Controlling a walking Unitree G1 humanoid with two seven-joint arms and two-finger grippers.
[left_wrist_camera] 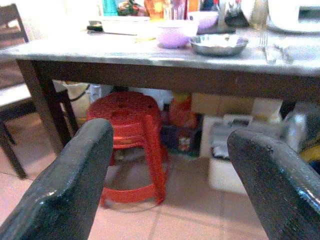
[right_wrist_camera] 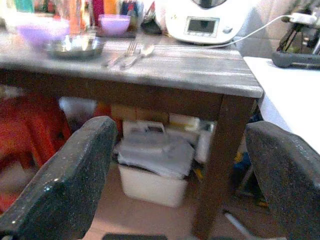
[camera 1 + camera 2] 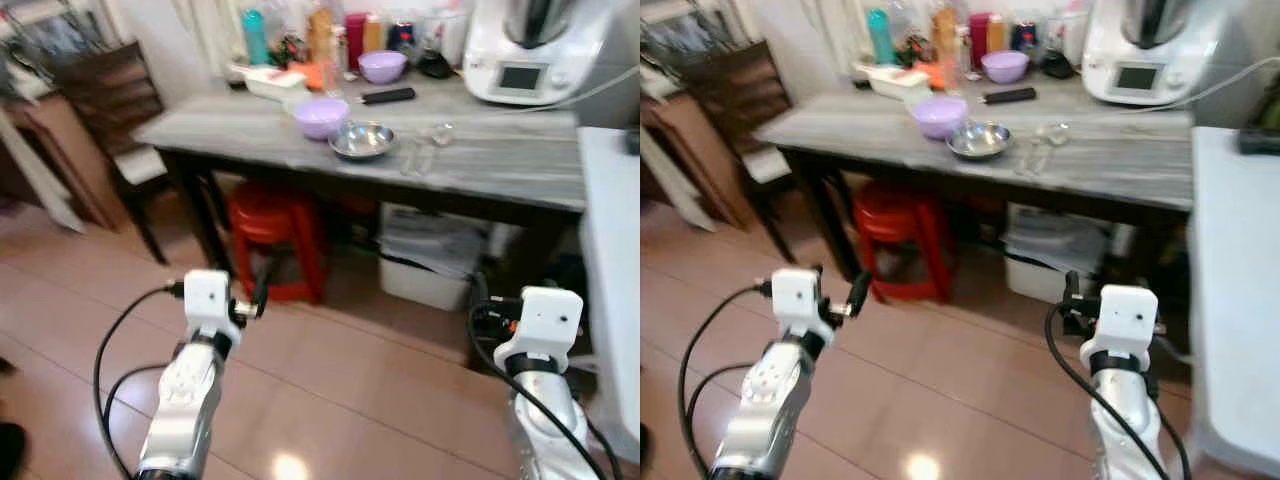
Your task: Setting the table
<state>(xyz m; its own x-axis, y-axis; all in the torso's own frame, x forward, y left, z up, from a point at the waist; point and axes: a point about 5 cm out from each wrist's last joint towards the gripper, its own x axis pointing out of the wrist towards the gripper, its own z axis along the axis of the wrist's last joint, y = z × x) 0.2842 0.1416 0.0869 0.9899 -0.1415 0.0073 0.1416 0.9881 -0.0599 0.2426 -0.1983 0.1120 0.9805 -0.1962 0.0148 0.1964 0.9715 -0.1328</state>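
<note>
A grey wooden table (image 3: 480, 165) stands ahead of me. On it sit a purple bowl (image 3: 321, 117), a shallow steel dish (image 3: 362, 140) beside it, and a fork and spoon (image 3: 420, 150) lying to the right of the dish. A second purple bowl (image 3: 382, 66) stands further back. My left gripper (image 1: 167, 180) is open, held low in front of the table over the floor. My right gripper (image 2: 180, 175) is open too, low and short of the table's right leg. Neither holds anything.
A red plastic stool (image 3: 272, 235) and a white bin (image 3: 430, 262) sit under the table. A white kitchen machine (image 3: 530, 50), bottles and a black remote (image 3: 388, 96) crowd the back. A dark chair (image 3: 115, 110) stands left, a white counter (image 3: 610, 270) right. Tiled floor lies between.
</note>
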